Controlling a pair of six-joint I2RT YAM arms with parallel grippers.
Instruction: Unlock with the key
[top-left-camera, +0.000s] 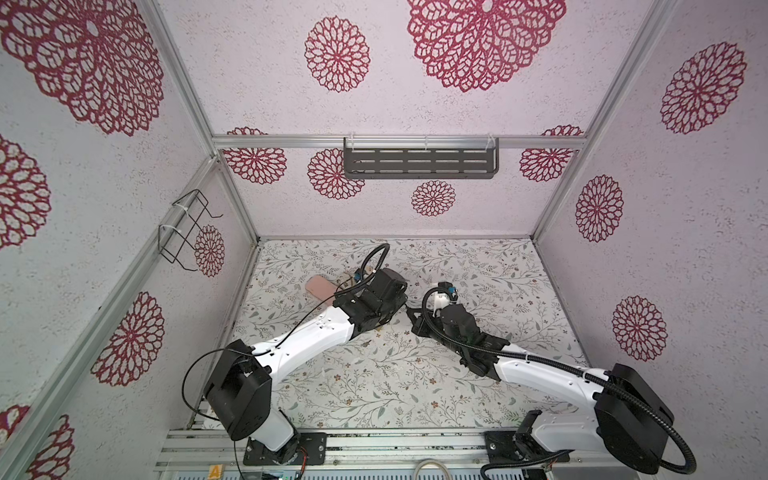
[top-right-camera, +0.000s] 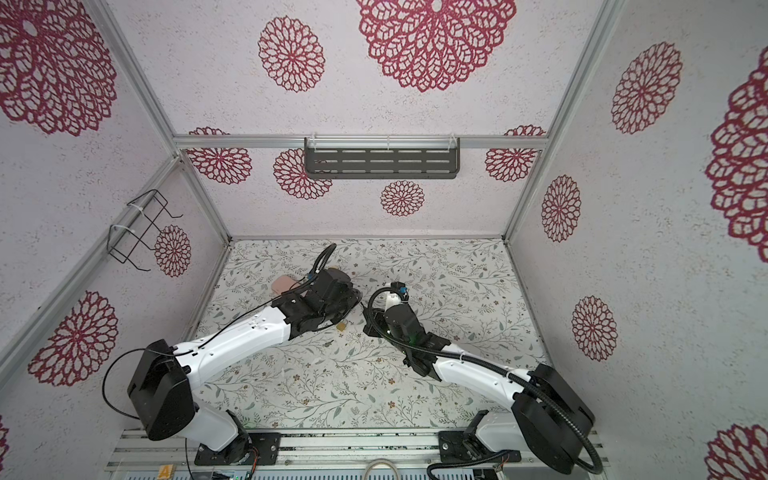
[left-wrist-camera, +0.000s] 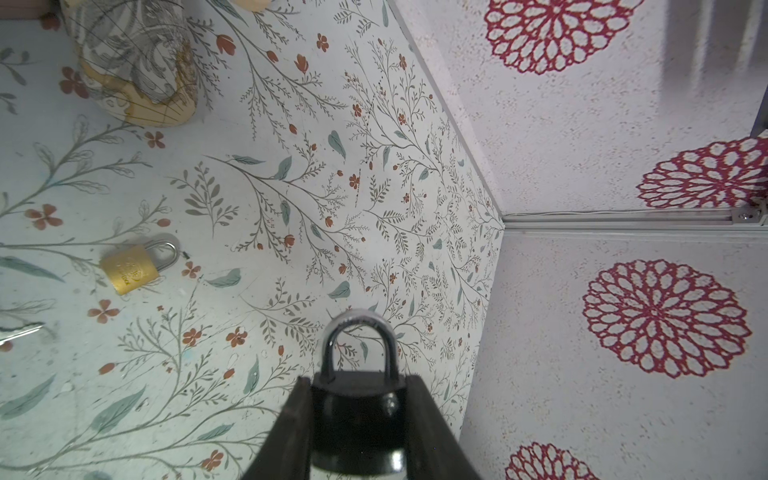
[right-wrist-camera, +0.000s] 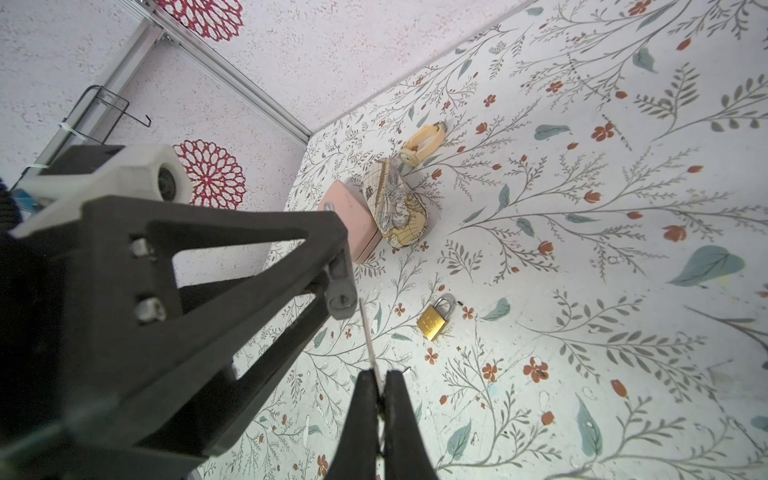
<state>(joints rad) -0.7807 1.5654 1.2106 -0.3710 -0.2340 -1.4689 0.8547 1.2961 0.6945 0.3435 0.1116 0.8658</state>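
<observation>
Pinching the key (right-wrist-camera: 368, 336) by its head, my right gripper (right-wrist-camera: 376, 376) has its fingers pressed together on it, and the thin blade runs edge-on up towards the keyhole end of the black padlock (right-wrist-camera: 341, 301). My left gripper (left-wrist-camera: 357, 381) clamps that padlock by its body, jaws part-way apart around it, and holds it between my two arms, clear of the table (right-wrist-camera: 582, 291) as far as I can judge. Picking up both pieces looks done. What I judge is left is seating the blade, turning it and freeing the shackle (left-wrist-camera: 359, 332), whose two legs both sit in the body, so it reads as locked. Whether the tip is in the keyhole or just beside it I cannot tell: the blade is a sliver in the right wrist view, and in both top views my wrists cover the meeting point. Farther off a brass padlock (right-wrist-camera: 434, 318) lies flat, then a map-print pouch (right-wrist-camera: 395, 208) right beside a pink case (right-wrist-camera: 359, 220), with a cream watch (right-wrist-camera: 422, 145) beyond.
</observation>
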